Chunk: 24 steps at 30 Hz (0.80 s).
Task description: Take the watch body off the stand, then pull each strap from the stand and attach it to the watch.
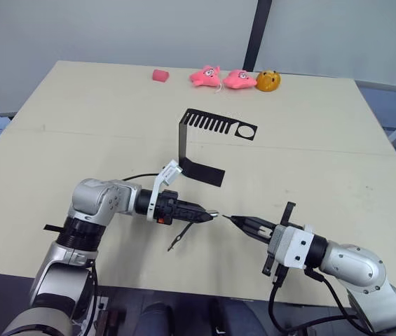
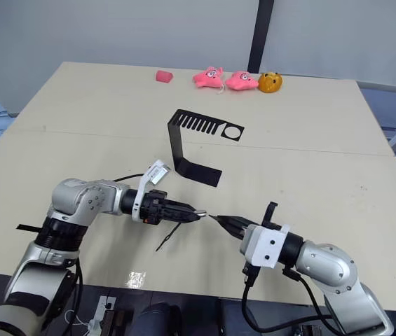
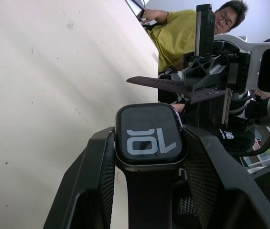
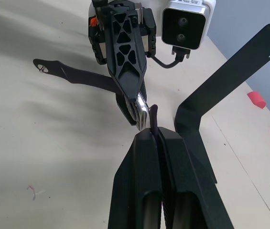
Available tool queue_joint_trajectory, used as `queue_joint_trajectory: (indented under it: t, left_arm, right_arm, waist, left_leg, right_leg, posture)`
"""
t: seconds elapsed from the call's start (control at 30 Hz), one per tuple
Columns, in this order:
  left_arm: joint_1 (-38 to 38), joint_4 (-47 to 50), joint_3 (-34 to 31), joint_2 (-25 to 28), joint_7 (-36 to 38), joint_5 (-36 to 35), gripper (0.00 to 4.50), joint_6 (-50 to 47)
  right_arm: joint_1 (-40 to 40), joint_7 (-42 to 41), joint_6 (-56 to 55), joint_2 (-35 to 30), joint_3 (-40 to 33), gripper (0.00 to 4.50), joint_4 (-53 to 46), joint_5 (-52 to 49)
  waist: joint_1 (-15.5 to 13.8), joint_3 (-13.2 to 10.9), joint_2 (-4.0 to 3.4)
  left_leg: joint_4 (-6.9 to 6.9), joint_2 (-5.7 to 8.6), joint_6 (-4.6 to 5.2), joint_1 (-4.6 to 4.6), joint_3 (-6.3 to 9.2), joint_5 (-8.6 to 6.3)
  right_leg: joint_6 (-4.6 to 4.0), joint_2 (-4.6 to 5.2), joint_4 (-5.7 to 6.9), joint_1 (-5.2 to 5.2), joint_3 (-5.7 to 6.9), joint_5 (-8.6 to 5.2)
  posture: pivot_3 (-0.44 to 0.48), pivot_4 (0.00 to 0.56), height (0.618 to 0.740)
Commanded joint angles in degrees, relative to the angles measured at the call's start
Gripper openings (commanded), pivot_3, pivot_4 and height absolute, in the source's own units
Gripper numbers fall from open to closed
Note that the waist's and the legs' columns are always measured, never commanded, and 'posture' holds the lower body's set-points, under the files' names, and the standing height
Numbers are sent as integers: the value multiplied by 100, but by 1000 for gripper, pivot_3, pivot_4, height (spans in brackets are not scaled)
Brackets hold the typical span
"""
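Observation:
My left gripper (image 1: 208,215) is shut on the watch body (image 3: 149,133), whose black screen shows white digits. One strap (image 1: 177,241) hangs from the watch toward the table. My right gripper (image 1: 236,220) is shut on the other strap (image 3: 166,83), a dark band held lengthwise between its closed fingers, its end sticking out past the tips. The two grippers point tip to tip above the table's near middle, a small gap apart. In the right wrist view the watch's metal edge (image 4: 142,109) sits just beyond my right fingertips. Behind the grippers stands the black stand (image 1: 205,140), its slotted top plate bare.
Along the table's far edge lie a small red block (image 1: 160,75), two pink soft toys (image 1: 205,75) and an orange one (image 1: 268,81). A person in a yellow shirt (image 3: 178,33) sits beyond the near table edge. Bare tabletop (image 1: 324,161) surrounds the stand.

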<state>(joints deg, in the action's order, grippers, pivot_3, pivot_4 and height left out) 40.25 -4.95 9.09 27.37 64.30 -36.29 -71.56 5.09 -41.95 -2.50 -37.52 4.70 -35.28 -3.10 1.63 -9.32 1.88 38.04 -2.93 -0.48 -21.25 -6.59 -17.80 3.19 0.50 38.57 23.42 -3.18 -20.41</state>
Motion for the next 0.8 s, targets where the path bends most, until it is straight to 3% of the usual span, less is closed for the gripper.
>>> queue_joint_trajectory:
  t: [0.03,0.8]
  left_arm:
    - [132,163,-27,-30,2,-210,1592,-47]
    - [99,236,62,-145,-227,-253,1592,-84]
  right_arm:
    - [-31,16,-121,29,18,0,-18,3]
    - [64,43,-213,39,92,0,67,31]
  waist:
    - [4,0,0]
    - [2,0,0]
  left_leg:
    - [0,0,0,0,0,0]
    - [2,0,-1,0,0,0]
  right_leg:
    - [0,0,1,0,0,0]
    - [0,0,3,0,0,0]
  posture:
    - [0,150,740]
    - [0,150,740]
